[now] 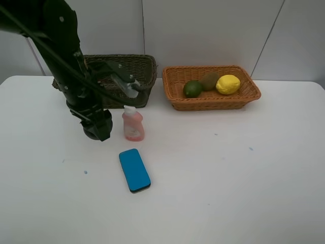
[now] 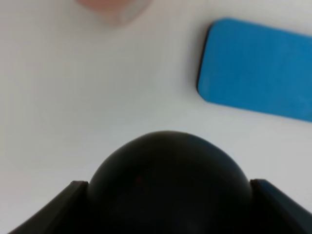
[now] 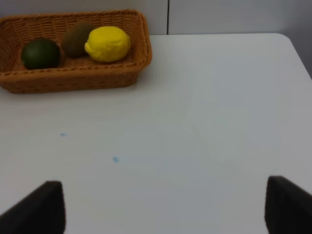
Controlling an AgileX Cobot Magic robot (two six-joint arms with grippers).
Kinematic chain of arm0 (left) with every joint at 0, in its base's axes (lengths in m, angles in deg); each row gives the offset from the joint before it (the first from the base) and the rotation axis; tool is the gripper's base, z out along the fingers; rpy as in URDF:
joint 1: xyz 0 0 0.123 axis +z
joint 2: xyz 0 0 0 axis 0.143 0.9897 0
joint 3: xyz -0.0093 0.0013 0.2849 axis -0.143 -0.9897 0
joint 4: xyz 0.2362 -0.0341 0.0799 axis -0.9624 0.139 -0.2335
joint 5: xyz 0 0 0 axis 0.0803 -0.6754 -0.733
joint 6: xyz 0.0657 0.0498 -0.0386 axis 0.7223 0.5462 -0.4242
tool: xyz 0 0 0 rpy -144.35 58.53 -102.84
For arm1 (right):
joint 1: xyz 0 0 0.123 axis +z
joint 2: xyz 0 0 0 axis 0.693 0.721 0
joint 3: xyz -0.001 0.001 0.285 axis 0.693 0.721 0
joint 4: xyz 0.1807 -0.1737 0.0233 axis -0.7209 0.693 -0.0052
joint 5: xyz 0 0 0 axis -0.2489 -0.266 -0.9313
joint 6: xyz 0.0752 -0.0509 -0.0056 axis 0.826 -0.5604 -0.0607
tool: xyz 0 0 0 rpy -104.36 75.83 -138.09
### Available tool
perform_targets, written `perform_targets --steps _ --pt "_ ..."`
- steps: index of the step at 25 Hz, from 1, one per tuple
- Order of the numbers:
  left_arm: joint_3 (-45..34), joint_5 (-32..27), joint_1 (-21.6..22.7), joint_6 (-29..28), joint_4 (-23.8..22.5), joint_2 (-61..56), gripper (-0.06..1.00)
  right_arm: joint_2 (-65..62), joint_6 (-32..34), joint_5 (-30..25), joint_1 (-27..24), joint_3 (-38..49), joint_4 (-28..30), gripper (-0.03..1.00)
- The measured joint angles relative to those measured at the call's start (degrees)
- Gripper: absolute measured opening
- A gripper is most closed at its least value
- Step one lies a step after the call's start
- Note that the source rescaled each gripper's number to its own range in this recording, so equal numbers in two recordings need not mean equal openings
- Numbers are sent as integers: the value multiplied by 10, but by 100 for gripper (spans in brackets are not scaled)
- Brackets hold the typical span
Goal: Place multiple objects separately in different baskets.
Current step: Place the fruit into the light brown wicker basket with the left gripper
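Presently, I log two woven wicker baskets at the far side of the white table (image 1: 244, 193). The light orange basket (image 1: 249, 94), shallow and rectangular, sits to the right and holds three fruits close together in a row: a round green lime (image 1: 193, 89) on the left, a fuzzy brown kiwi (image 1: 208, 80) in the middle, and a glossy yellow lemon (image 1: 228, 84) on the right. The dark olive-brown basket (image 1: 144, 68), deeper-walled, stands just left of it. The left arm (image 1: 61, 35) covers much of its inside, so I cannot tell what it contains. The left gripper (image 1: 96, 128) points down at the table on the near side of that basket. Its jaws are closed against a dark mangosteen (image 2: 168, 175), a smooth black dome filling the gap between them. Just right of it stands the pink bottle (image 1: 133, 126), translucent, upright and white-capped. Nearer lies the blue flat block (image 1: 134, 170), a rounded rectangle with a dark lower edge. The right gripper (image 3: 168, 204) has its jaws wide apart, with only bare table between them.
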Motion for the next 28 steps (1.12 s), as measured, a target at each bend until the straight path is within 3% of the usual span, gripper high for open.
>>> perform_targets --steps 13,23,28 --pt "347 -111 -1 0 44 93 81 0 0 0 0 0 0 87" --pt "541 -123 -29 4 60 252 81 0 0 0 0 0 0 87" --pt "615 -103 -32 4 69 328 81 0 0 0 0 0 0 87"
